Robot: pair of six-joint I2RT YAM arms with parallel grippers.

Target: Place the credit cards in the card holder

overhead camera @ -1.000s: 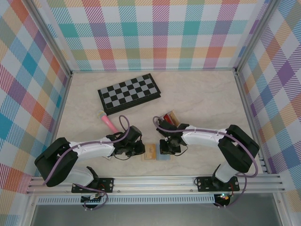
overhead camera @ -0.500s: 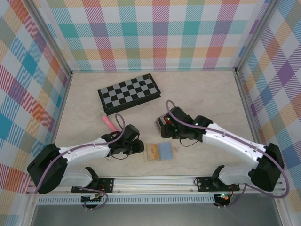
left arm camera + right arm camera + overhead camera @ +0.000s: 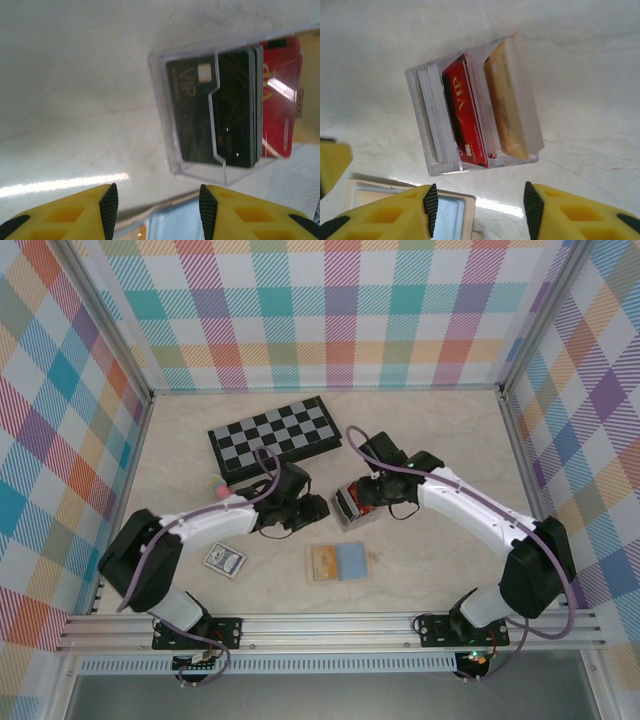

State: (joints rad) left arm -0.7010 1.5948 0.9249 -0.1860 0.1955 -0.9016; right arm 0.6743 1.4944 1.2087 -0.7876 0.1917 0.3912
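In the left wrist view, the left pincer (image 3: 157,206) is seen released, its jaws apart with nothing between them, hovering above the pale desk (image 3: 75,100). Just beyond the fingertips the clear holder (image 3: 164,100) is seen from its side. A black card (image 3: 192,115) is stood against the near wall, and a red card (image 3: 277,100) is seen behind it through the plastic.

In the right wrist view, the right pincer (image 3: 480,210) is likewise released and empty, held above the desk. The holder is seen from above, just past the fingertips. Its slots are filled from left to right by a tight stack of thin card edges, the red card and a gold card (image 3: 507,107), all stood on edge. A corner of the open wallet (image 3: 452,212) is seen between and below the jaws, near the holder but apart from it.

In the top view, the holder is found near the middle of the desk, between the two pincer tips, which are brought in from either side. The wallet is laid open and flat nearer the arm bases. A pack (image 3: 224,560) is laid to its left, well apart. A chessboard (image 3: 272,437) is placed farther back.
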